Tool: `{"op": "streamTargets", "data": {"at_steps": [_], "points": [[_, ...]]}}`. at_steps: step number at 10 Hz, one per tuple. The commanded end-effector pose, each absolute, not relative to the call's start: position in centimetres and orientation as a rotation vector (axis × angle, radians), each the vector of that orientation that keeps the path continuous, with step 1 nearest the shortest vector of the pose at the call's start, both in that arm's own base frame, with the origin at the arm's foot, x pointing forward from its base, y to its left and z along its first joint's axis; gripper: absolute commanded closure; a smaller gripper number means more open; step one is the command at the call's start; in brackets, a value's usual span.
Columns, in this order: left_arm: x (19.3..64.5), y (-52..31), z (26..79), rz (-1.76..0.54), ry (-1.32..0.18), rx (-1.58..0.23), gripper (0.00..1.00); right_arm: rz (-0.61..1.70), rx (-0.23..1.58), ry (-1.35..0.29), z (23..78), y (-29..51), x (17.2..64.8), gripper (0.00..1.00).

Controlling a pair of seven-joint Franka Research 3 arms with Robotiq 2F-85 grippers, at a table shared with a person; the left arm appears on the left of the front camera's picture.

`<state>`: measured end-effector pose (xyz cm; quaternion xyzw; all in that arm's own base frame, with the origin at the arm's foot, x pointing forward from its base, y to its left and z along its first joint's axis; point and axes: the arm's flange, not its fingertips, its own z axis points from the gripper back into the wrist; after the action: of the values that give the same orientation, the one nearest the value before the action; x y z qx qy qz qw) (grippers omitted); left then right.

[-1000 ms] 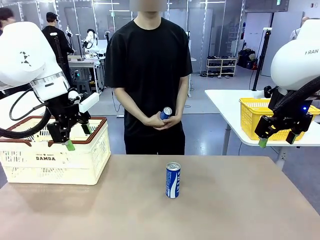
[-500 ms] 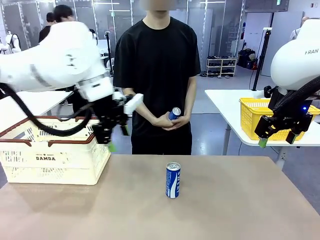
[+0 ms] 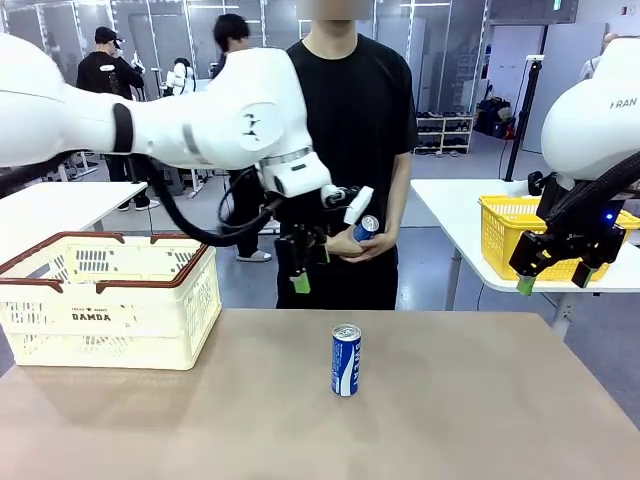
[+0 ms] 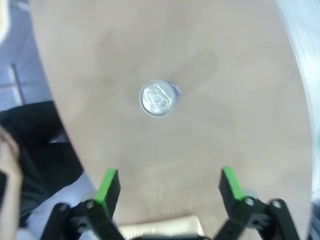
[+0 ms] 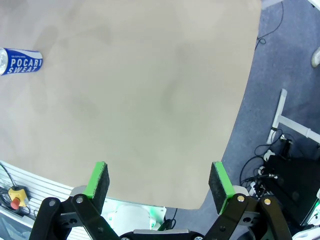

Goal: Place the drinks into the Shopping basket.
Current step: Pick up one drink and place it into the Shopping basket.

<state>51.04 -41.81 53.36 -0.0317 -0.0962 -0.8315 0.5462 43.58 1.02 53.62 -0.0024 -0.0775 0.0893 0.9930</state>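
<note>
While one blue-and-white can (image 3: 346, 360) stands upright mid-table, not yet basketed | left gripper (image 3: 312, 268) above it, jaws apart, empty | right gripper (image 3: 553, 280) aside, jaws apart | second can (image 3: 366, 227) in the person's hands | Shopping basket (image 3: 110, 300) contents indiscernible.

We've got a tan table (image 3: 500, 420), a person in a black tee (image 3: 365, 110) behind it, and a yellow mesh basket (image 3: 497, 238) (on a white side table (image 3: 445, 195)) off right.

Blue-and-white can (image 3: 346, 361), cream lattice basket (image 3: 110, 320) rimmed red-brown, tan table (image 3: 470, 420)
</note>
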Motion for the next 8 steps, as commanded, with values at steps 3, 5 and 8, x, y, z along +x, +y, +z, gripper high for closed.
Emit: {"op": "streamTargets", "data": {"at_steps": [3, 5, 8], "points": [[51.6, -46.5, 53.5, -1.965, -0.161, -0.098, 0.0, 0.178, -0.007, -0.15, 53.9, 0.8, 43.5, 0.0], [51.1, -47.6, 52.6, -1.958, -0.148, -0.075, 0.0, 0.178, -0.007, -0.15, 53.9, 0.8, 43.5, 0.0], [50.5, -47.2, 51.9, -1.98, -0.163, -0.1, 0.0, 0.178, -0.007, -0.15, 53.9, 0.8, 43.5, 0.0]]}}
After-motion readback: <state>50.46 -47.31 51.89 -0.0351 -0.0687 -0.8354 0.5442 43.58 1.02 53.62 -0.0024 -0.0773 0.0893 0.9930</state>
